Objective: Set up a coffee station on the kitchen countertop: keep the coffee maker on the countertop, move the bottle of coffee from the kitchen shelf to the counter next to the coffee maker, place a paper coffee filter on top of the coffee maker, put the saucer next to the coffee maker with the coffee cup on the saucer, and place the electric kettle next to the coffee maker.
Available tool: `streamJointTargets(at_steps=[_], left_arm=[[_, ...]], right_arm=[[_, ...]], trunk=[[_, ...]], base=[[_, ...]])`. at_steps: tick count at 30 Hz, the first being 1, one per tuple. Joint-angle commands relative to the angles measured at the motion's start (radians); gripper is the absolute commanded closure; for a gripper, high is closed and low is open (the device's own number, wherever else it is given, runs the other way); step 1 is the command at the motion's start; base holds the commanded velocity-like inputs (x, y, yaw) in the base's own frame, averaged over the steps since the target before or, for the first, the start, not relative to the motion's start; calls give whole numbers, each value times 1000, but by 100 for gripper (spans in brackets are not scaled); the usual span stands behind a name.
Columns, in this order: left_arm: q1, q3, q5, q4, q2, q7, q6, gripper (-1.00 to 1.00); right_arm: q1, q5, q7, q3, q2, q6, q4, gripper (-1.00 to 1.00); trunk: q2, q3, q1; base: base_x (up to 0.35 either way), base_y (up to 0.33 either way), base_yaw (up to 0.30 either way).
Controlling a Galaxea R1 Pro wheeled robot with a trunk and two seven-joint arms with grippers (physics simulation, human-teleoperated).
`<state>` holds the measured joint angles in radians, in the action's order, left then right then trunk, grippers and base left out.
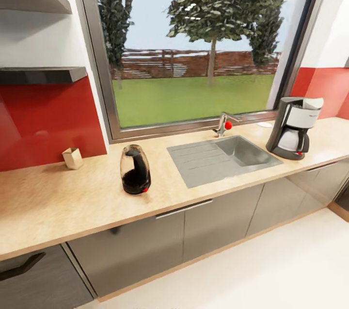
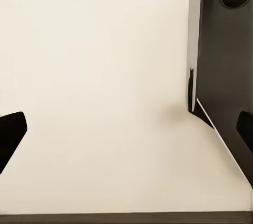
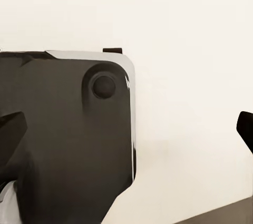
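Your left gripper (image 2: pixel 126 129) hangs with its dark fingertips spread wide over pale floor, gripping nothing; your right gripper (image 3: pixel 129 129) is likewise spread wide and empty. On the beige wood-grain kitchen countertop (image 1: pixel 58 202), the rounded smoky electric kettle (image 1: pixel 135 170) stands upright left of the steel sink (image 1: pixel 220 157). The tall grey coffee maker (image 1: pixel 293 127) stands upright at the right.

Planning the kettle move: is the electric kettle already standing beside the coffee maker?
No, the electric kettle stands left of the sink, the coffee maker right of it.
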<state>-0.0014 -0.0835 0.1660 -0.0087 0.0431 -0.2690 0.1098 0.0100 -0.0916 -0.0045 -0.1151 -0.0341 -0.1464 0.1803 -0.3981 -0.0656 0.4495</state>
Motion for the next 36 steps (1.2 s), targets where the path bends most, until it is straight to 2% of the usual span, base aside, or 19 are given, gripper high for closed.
streamJointTargets(at_steps=[1, 12, 36], left_arm=[[0, -9, 10, -1, 0, -3, 2, -100], [0, -9, 10, -1, 1, -2, 2, -100], [0, -1, 17, -1, -2, 11, 5, -100]], right_arm=[[1, -9, -1, -8, 0, -4, -1, -100], [1, -8, -2, -8, 0, -4, -1, -100], [1, -9, -2, -6, 0, -5, -1, -100]], trunk=[[-2, -3, 1], [-2, -10, 1], [-2, -11, 1]], base=[[0, 0, 239], [0, 0, 260], [0, 0, 280]])
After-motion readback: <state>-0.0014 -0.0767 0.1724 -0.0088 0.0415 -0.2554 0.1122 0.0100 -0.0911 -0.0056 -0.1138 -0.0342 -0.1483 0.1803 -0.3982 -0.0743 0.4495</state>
